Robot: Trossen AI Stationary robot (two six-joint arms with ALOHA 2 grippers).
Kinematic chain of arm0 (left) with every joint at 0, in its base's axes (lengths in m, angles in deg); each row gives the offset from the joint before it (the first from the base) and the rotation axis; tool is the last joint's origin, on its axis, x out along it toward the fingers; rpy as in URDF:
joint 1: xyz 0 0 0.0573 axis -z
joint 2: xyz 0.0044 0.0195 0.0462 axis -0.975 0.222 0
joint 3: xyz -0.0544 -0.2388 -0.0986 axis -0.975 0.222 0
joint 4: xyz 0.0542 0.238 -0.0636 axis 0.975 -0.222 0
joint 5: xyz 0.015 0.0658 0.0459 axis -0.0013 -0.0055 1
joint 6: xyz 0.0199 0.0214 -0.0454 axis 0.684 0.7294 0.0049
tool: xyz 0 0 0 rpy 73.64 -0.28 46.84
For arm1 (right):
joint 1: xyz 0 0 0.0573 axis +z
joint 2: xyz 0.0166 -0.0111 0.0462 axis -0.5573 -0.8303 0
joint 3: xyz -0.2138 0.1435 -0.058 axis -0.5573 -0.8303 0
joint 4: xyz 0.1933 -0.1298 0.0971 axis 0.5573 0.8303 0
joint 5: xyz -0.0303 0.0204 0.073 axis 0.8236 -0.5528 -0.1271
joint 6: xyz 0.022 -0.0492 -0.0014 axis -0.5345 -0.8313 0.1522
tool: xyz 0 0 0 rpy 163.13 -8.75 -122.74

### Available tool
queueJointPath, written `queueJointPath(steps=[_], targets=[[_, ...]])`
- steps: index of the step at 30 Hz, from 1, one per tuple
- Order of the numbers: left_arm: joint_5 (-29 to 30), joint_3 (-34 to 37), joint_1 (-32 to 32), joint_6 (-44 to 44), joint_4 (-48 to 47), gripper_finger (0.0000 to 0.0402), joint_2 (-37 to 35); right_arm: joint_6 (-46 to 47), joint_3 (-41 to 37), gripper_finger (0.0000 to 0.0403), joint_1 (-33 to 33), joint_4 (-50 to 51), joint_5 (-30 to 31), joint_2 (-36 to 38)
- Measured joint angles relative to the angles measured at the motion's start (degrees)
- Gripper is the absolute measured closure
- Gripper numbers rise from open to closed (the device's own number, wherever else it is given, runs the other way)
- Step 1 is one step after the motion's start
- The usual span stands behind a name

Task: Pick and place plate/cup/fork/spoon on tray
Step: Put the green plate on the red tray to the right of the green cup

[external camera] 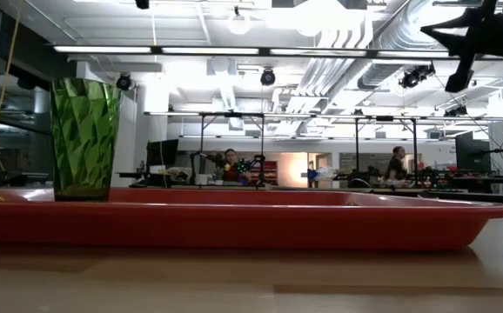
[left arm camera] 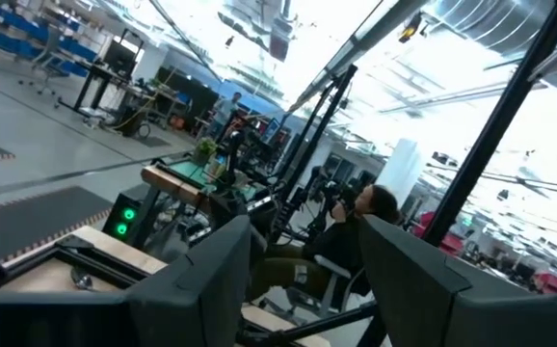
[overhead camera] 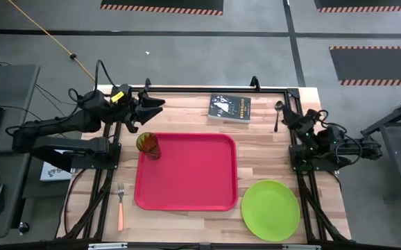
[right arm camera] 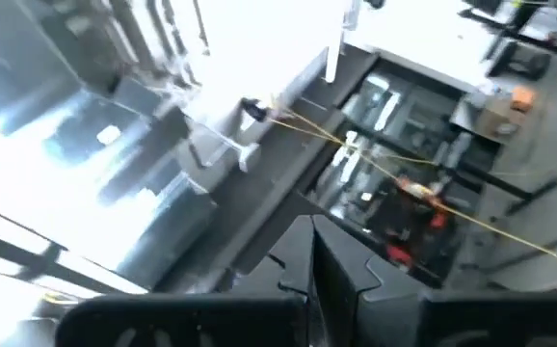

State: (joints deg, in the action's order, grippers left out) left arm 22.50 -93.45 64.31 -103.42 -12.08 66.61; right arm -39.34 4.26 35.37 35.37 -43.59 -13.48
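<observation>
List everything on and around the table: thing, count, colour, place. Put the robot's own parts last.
tray: one, red, middle of the table.
cup: one, green to amber, upright in the tray's far left corner.
plate: one, lime green, on the table right of the tray, near edge.
fork: one, orange handle, on the table left of the tray.
spoon: one, metal with dark handle, far right on the table, by the right arm.
book: one, dark, far side beyond the tray.
people: at least two, in the room behind.
left gripper: one, dark, open and empty, raised beyond the cup.
right gripper: one, dark, shut, at the table's right edge.
</observation>
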Motion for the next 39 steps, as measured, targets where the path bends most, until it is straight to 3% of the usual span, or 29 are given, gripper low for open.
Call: queueJointPath(steps=[7, 14, 17, 20, 26, 31, 35, 39], targets=[[0.0, 0.0, 0.0, 0.1, -0.1, 0.0213, 0.0, 2.5, 4.2, 0.0402, -0.4, -4.1, -5.4, -3.3], [0.0, 0.0, 0.0, 3.6, -0.2, 0.0213, 0.0, -7.5, 21.4, 0.0402, -2.0, -1.0, -15.4, -21.2], [0.0, 0.0, 0.0, 3.6, -0.2, 0.0213, 0.0, -10.4, 30.4, 0.0402, -2.3, 13.7, -16.9, -28.5], [0.0, 0.0, 0.0, 3.6, -0.2, 0.0213, 0.0, -5.8, 40.4, 0.0388, -3.3, 37.4, -19.7, -33.6], [0.0, 0.0, 0.0, 3.6, -0.2, 0.0213, 0.0, 4.5, 54.5, 0.0298, -4.9, 80.2, -29.8, -43.2], [0.0, 0.0, 0.0, 3.6, -0.2, 0.0213, 0.0, 9.5, 52.5, 0.0205, -2.9, 96.8, -43.4, -47.0], [0.0, 0.0, 0.0, 3.6, -0.3, 0.0213, 0.0, 15.1, 44.2, 0.0164, 2.1, 97.0, -53.1, -46.4], [0.0, -0.1, 0.0, 3.6, -0.4, 0.0213, 0.0, 22.0, 36.2, 0.0156, 7.7, 96.4, -55.6, -45.5]])
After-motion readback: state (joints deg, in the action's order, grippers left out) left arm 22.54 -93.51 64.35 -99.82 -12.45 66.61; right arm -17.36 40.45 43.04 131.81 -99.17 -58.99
